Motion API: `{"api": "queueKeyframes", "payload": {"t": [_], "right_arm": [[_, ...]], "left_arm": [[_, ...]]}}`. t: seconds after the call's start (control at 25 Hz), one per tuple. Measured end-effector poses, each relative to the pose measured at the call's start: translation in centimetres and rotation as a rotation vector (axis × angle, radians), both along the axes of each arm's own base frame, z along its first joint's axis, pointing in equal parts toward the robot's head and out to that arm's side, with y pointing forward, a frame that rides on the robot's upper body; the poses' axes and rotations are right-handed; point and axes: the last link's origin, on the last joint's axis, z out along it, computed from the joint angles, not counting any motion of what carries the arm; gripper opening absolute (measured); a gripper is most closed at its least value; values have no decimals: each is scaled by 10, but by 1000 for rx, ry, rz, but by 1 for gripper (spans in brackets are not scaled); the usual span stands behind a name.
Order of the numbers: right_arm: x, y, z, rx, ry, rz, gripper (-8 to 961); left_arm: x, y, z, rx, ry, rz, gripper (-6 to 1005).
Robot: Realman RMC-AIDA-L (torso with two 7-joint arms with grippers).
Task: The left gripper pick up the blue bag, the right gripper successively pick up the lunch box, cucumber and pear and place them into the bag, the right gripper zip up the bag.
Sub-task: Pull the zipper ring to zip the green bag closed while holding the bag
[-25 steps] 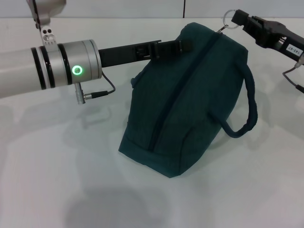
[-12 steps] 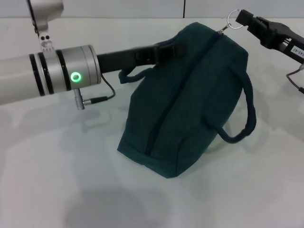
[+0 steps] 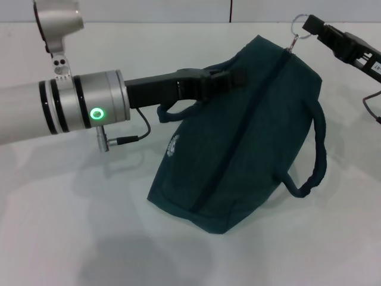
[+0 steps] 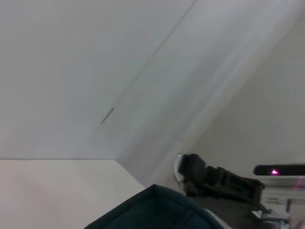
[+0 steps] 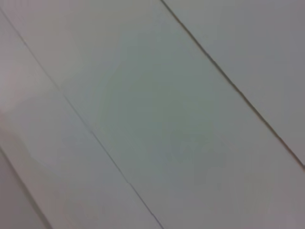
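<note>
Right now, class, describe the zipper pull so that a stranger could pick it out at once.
Start at the dark teal bag in the middle of the white table and follow its zipper line up to the far top corner. There hangs the zipper pull, the only silver metal ring, at the right gripper.

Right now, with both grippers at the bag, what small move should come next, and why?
Probably the right gripper keeps hold of the zipper ring: the zip line along the blue bag looks closed up to the pull, while the left gripper holds the bag's left side.
</note>
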Motion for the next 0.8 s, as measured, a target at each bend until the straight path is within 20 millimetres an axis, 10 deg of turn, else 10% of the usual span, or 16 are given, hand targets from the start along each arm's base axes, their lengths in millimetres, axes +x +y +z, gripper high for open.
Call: {"api": "queueKeyframes", "payload": {"t": [0.8], "right_arm": [[16,-7,-9,-131,89,-137,52]], "left_arm": [[6,-27,12,19,-111,-198,59]]}}
